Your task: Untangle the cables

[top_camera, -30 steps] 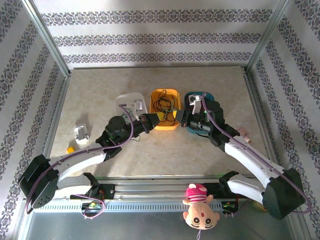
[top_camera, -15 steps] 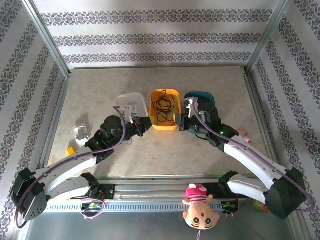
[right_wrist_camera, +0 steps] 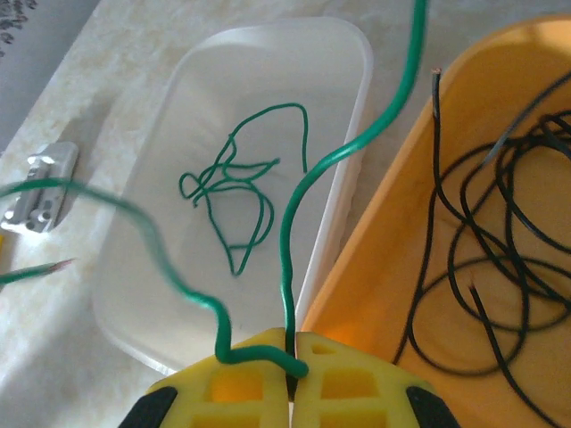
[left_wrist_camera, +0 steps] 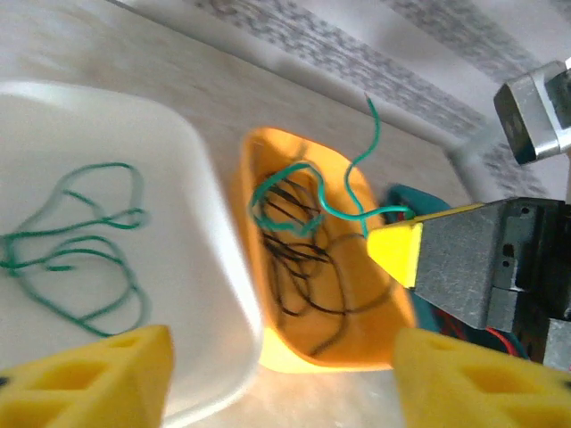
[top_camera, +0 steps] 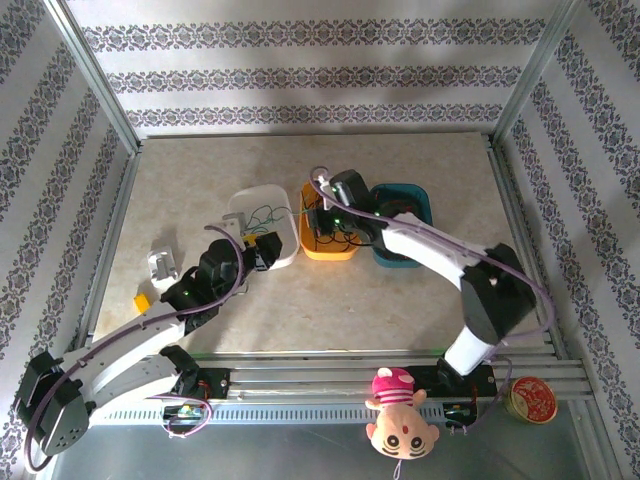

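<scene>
A green cable (right_wrist_camera: 284, 267) is pinched tight by the right gripper (right_wrist_camera: 292, 357), bent left over the orange tub (right_wrist_camera: 375, 267). The left gripper (left_wrist_camera: 281, 370) is held wide open and empty.

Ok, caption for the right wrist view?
Right gripper shut on a green cable, above a white tray holding a second green cable and a yellow bin of black cables.

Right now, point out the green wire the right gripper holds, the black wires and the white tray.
held green wire (right_wrist_camera: 285, 267), right wrist view, upright strand.
black wires (left_wrist_camera: 299, 259), left wrist view, tangle's middle.
white tray (right_wrist_camera: 147, 272), right wrist view, bare floor.
</scene>
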Robot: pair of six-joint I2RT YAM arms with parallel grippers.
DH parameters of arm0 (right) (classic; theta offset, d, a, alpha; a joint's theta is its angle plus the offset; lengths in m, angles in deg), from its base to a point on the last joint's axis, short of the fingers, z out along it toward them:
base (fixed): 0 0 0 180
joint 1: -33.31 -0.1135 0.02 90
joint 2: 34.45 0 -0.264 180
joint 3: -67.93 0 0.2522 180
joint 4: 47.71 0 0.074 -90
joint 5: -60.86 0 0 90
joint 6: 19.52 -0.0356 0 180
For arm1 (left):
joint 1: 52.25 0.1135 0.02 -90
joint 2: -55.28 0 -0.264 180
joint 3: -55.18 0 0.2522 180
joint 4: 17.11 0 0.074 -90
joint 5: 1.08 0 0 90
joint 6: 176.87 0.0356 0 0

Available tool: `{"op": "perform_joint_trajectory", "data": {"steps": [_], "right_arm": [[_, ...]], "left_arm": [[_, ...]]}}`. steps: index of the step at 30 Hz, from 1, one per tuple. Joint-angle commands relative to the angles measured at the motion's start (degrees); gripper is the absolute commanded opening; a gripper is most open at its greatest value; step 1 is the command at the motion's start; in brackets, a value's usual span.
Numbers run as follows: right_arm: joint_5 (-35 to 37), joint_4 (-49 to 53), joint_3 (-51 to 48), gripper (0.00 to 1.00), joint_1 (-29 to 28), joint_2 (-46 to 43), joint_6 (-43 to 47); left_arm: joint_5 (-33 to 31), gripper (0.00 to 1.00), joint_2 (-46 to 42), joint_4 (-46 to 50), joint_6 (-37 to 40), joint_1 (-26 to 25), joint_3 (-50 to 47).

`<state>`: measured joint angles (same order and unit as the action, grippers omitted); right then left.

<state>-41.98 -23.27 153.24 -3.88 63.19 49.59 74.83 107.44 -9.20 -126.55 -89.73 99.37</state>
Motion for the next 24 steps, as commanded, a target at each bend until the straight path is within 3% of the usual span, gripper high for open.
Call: {"op": "perform_joint_trajectory", "data": {"steps": [1, 5, 7, 8, 10, 12, 19, 24], "right_arm": [[-0.4, 2.2, 6.4, 0.00, -1.3, 6.0, 1.6], [-1.3, 3.4, 12.0, 0.00, -1.4, 12.8, 2.1], [-1.4, 4.6, 14.0, 0.01, -1.8, 14.8, 2.8], [-1.7, 5.0, 14.8, 0.07, -2.0, 15.3, 3.3], [-2.4, 5.1, 15.3, 0.30, -2.3, 15.6, 3.9], [-2.1, 5.0, 14.8, 0.40, -2.3, 14.7, 3.7], [0.3, 3.6, 8.2, 0.47, -1.3, 5.9, 3.3], [4.6, 0.0, -3.9, 0.47, 3.6, -7.2, 1.2]], "left_arm": [[-17.5, 0.77, -5.8, 5.6, 1.3, 0.8, 0.0], [-34.2, 0.77, -12.5, 19.5, -2.1, 0.8, 2.1], [-37.0, 0.77, -14.2, 23.7, -1.3, 0.8, 3.0], [-37.4, 0.77, -14.7, 25.3, -0.9, 0.8, 3.3], [-37.0, 0.77, -15.5, 26.9, -1.1, 0.9, 3.6], [-36.0, 0.77, -15.5, 27.1, -1.7, 0.8, 3.2], [-32.7, 0.77, -11.9, 23.3, -3.0, 0.8, 2.1], [-34.4, 0.80, -9.0, 23.2, -0.6, 0.9, 2.3]]}}
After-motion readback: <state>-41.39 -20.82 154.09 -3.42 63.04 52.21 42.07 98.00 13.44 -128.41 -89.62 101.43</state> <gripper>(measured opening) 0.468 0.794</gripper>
